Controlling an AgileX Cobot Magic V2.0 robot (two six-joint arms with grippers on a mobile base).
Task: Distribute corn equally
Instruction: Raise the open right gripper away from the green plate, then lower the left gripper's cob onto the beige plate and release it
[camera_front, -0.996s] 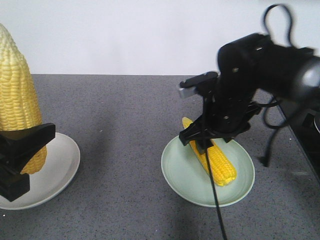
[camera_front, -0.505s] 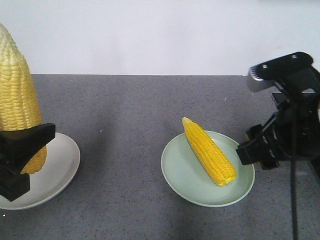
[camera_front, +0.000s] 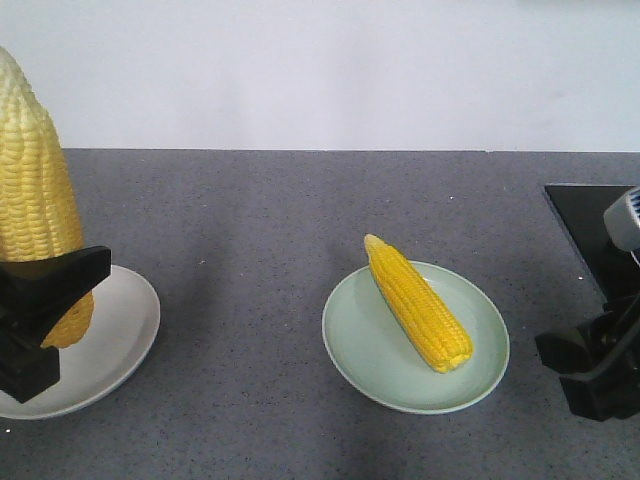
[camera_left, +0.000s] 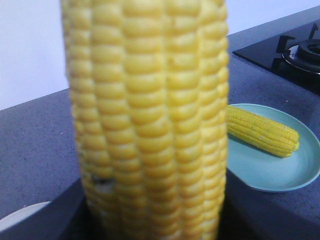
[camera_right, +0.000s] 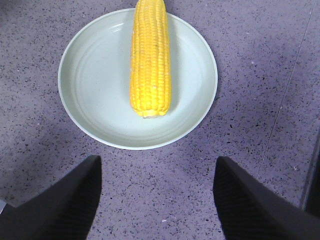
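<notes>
One corn cob (camera_front: 35, 190) stands upright with my left gripper (camera_front: 45, 320) shut on its lower part, above a white plate (camera_front: 120, 340) at the left. In the left wrist view this cob (camera_left: 150, 115) fills the frame between the dark fingers (camera_left: 237, 205). A second corn cob (camera_front: 415, 300) lies across the pale green plate (camera_front: 370, 360) in the middle. My right gripper (camera_front: 595, 375) is low at the right, apart from that plate. From the right wrist, the gripper (camera_right: 157, 185) is open over bare counter, just short of the green plate (camera_right: 95, 85) and its cob (camera_right: 150, 60).
A black stove hob (camera_front: 590, 230) is set in the grey speckled counter at the far right, with a burner (camera_left: 305, 50) showing in the left wrist view. A white wall runs along the back edge of the counter.
My right gripper has drawn back from the cob on the green plate, moving right and toward the front. That cob stays on the plate. The left gripper and its cob have not moved.
</notes>
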